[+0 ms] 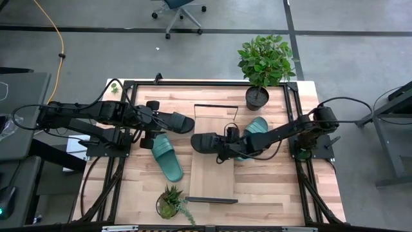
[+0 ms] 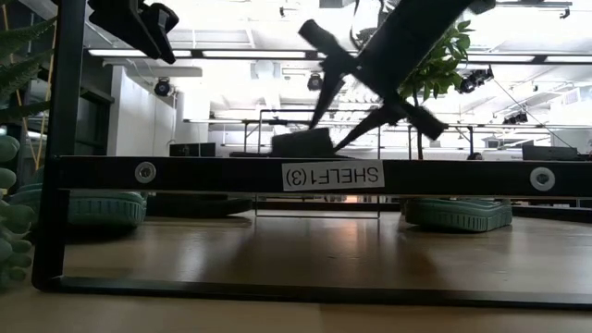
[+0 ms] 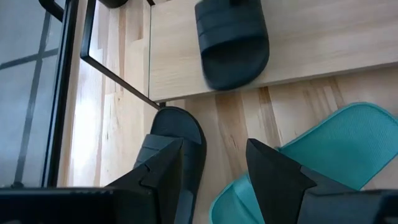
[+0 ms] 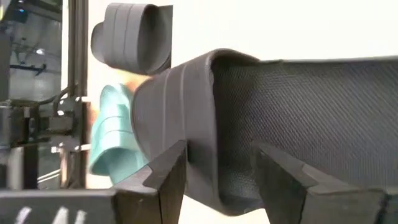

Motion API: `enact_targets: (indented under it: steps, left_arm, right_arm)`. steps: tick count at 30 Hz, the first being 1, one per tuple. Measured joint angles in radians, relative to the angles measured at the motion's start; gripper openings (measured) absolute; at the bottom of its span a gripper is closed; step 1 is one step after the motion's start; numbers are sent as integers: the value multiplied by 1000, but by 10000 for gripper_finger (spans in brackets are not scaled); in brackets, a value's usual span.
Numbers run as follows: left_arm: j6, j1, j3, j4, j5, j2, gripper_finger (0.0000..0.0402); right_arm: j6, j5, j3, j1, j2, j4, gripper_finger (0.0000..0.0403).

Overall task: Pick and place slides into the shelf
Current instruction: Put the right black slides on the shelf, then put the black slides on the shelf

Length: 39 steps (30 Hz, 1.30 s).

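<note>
Right arm reaches in from the counter's right edge, stretched low across the shelf (image 1: 212, 171), its right claw (image 1: 217, 144) over the black slide on the shelf (image 1: 205, 142). In the right wrist view the fingers (image 4: 163, 180) straddle that slide's ribbed strap, spread with a gap each side, so open around it, not clamped. Slide lies flat on the board, near the shelf's middle, closer to its left long edge.

Left arm comes in from the counter's left edge, bent at the elbow, left claw (image 1: 153, 121) just left of the shelf's far end. Left wrist view: fingers (image 3: 166, 174) apart, one over the second black slide (image 1: 178, 122); open, nothing gripped. That slide sits on the counter with its tip touching or just beside the shelf's left edge by the black rail; cannot tell which.

Left teal slide (image 1: 166, 156) lies on the counter just left of the shelf, angled. Right teal slide (image 1: 253, 133) lies just right of the shelf, partly under the right arm.

Shelf is a light board with black rails at both short ends. Potted plant (image 1: 262, 64) stands beyond the shelf's far right corner, small succulent (image 1: 170, 202) beside its near left corner.
</note>
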Motion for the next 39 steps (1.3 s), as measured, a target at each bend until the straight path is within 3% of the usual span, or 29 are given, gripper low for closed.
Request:
enact_targets:
  steps: [8, 25, 31, 39]
  left_arm:
    - [-4, 0, 0, 3, 0, 0, 163]
    - [-185, 7, -15, -128, -8, 0, 163]
    - [-206, 136, -94, -56, 175, 1, 163]
    - [-244, 350, -184, 113, 436, -6, 163]
  right_arm:
    - [-34, -33, 0, -10, -23, 9, 165]
    - [-68, 58, 0, -4, -59, -95, 165]
    - [-119, 166, 0, 22, -125, -157, 165]
    - [-211, 209, 0, 47, -177, -177, 165]
